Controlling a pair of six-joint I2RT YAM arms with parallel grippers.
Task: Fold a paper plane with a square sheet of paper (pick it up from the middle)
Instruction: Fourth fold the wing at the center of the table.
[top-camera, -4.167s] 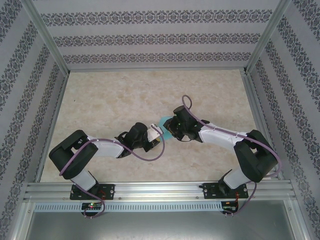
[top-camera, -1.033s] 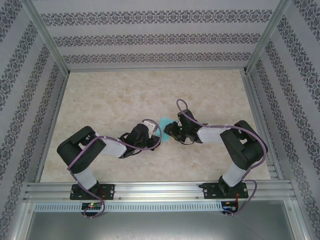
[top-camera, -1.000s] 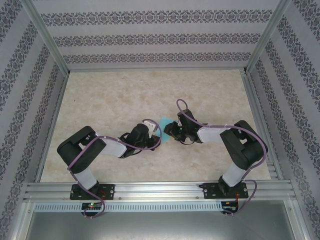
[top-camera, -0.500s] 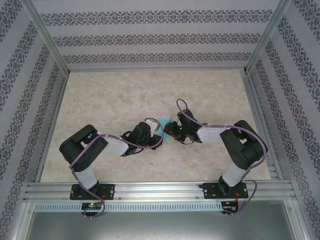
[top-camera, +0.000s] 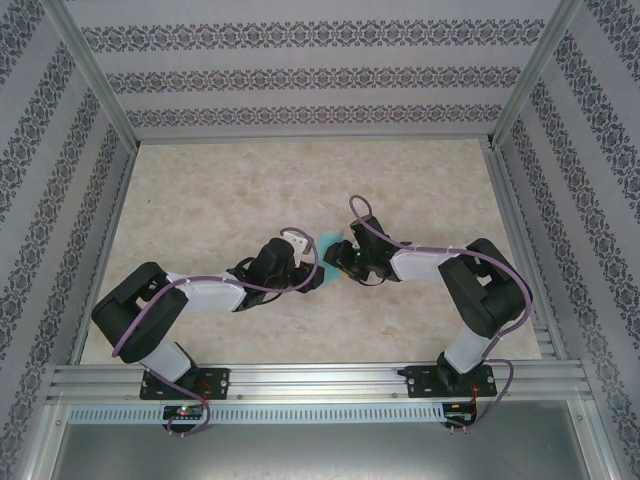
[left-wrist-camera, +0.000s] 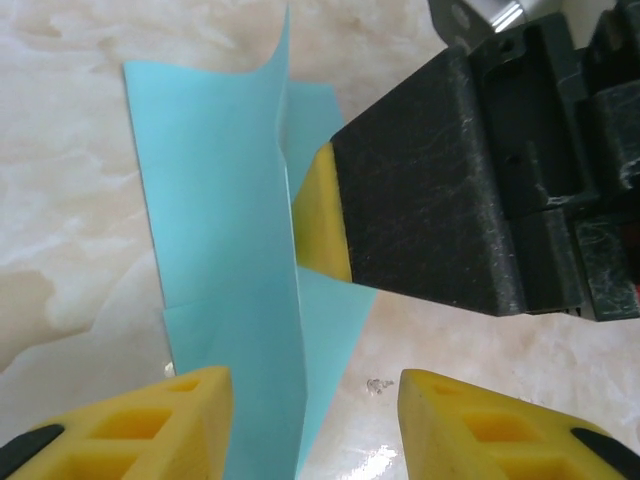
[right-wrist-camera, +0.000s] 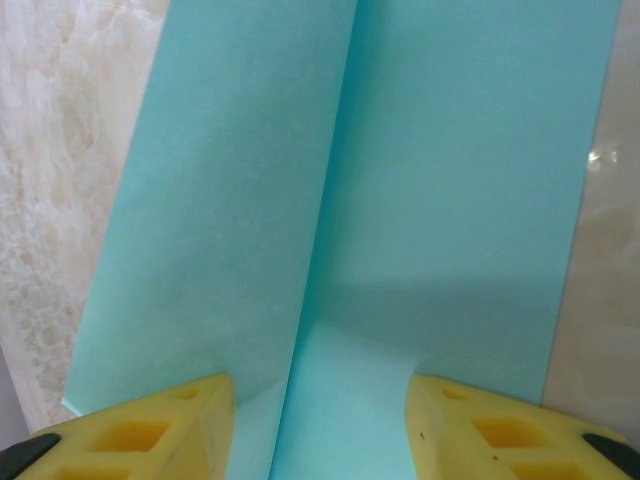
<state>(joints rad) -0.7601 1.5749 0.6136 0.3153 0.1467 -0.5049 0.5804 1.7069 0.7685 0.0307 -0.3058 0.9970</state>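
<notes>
Square sheet of paper (top-camera: 328, 244) sits mid-surface (top-camera: 220, 195), between the two hands. It's partly folded: one flap stands upright along a centre crease, the rest lies flat. Left hand (left-wrist-camera: 315, 425) is spread, yellow fingertips either side of the crease's near end, nothing pinched. Can't tell if they touch the sheet. Right hand (right-wrist-camera: 320, 420) is spread too, fingers straddling the crease from the opposite side. In the left wrist view, one of its yellow pads (left-wrist-camera: 320, 215) rests against the upright flap. Both arms reach inward, wrists close together over the paper.
</notes>
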